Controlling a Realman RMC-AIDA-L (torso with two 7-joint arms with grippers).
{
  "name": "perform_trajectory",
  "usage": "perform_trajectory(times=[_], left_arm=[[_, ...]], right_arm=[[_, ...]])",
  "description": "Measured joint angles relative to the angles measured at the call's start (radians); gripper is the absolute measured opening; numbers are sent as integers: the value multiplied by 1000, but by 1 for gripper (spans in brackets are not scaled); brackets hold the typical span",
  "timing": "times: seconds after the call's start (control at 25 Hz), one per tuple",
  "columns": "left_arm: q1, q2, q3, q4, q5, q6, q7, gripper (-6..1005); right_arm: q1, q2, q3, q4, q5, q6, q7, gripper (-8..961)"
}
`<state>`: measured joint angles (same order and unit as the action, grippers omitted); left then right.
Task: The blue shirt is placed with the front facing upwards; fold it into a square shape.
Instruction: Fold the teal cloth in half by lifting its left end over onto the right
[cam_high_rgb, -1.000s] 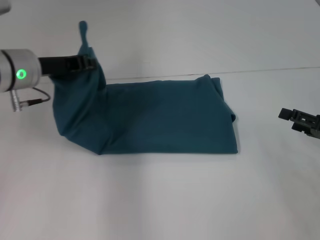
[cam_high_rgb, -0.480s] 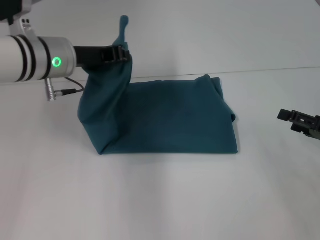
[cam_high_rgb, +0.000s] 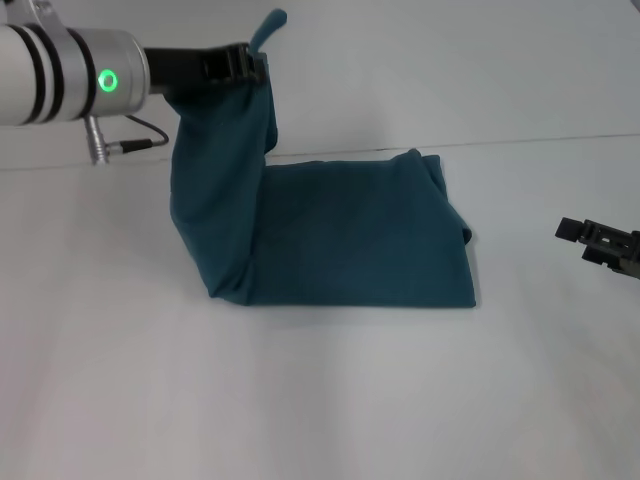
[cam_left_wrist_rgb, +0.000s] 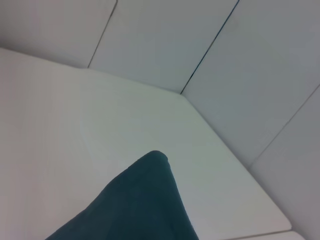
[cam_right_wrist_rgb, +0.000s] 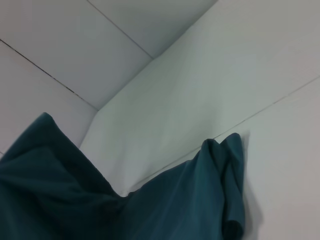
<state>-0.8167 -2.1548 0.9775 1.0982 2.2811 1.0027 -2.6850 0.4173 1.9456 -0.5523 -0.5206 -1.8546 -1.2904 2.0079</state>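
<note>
Shirt (cam_high_rgb: 340, 235) end hung raised, pinched in the left gripper (cam_high_rgb: 245, 65). Carrying it level across should land edges square. Right gripper (cam_high_rgb: 600, 240) sat aside, open and empty.

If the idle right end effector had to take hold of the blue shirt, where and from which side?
Probably the bunched far right corner of the blue shirt, approached from the right, where the right end effector waits. The cloth puckers up there, offering a ridge; elsewhere it lies flat. The left end effector holds the lifted end.
</note>
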Motion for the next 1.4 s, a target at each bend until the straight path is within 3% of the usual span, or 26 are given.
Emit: perform_trajectory(times=[0.12, 0.44, 0.68, 1.08, 1.4], left_arm=[[0, -3, 3, -1, 0, -5, -8, 54], [-36, -6, 57, -139, 0, -95, -6, 57], [-55, -6, 65, -94, 0, -72, -8, 60], [-150, -17, 127, -240, -11, -174, -9, 64], [-177, -18, 228, -252, -48, -182, -37, 67]], right_arm=[[1, 0, 0, 0, 0, -1, 0, 950], [6, 3, 0, 2, 0, 2, -1, 949], [6, 2, -1, 2, -1, 3, -2, 949], [1, 3, -2, 2, -2, 7, -2, 950], [-1, 4, -2, 2, -2, 7, -2, 949]])
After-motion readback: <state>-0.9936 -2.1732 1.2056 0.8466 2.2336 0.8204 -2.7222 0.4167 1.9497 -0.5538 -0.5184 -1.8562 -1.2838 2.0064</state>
